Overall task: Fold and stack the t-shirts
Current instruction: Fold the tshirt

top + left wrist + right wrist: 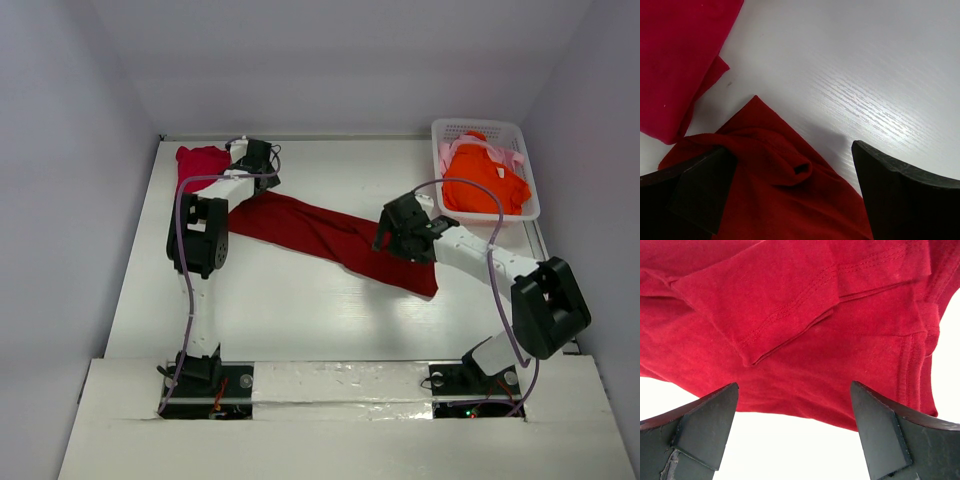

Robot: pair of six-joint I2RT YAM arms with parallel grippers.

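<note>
The large dark red t-shirt (pixel 330 236) lies stretched in a long diagonal band across the table. My left gripper (pixel 262 160) is open over its far left end (pixel 785 195), a bunched fold between the jaws. My right gripper (pixel 398 232) is open over the shirt's near right part (pixel 805 340), where a sleeve hem shows. The crimson-pink t-shirt (pixel 200 162) lies folded at the far left and also shows in the left wrist view (pixel 675 60). The bright orange t-shirt (pixel 484 180) and the pale pink t-shirt (pixel 516 160) sit in the basket.
A white plastic lattice basket (pixel 482 130) stands at the far right corner. The white table (pixel 290 310) is walled on three sides. Both arm bases are at the near edge.
</note>
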